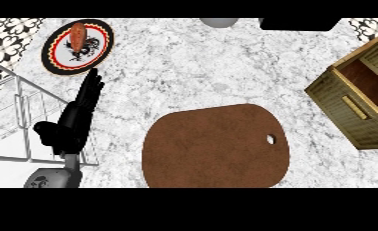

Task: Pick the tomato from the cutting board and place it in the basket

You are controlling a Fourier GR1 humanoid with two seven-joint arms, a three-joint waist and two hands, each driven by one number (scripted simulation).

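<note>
Head view: left of the cutting board point(214, 147), the left hand point(70, 120) holds nothing, fingers point(90, 84) straight. No tomato shows; likely soft, so cup its middle.

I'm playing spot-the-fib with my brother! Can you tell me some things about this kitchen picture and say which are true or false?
1. The brown cutting board has a small hole near its right edge. True.
2. The plate lies to the right of the cutting board. False: it lies at the far left, beyond the fingertips of the left hand.
3. The left hand has straight fingers and holds nothing. True.
4. The wooden basket stands on the cutting board. False: it stands on the counter to the board's right, apart from it.
5. Both hands show. False: only the left hand shows.
</note>
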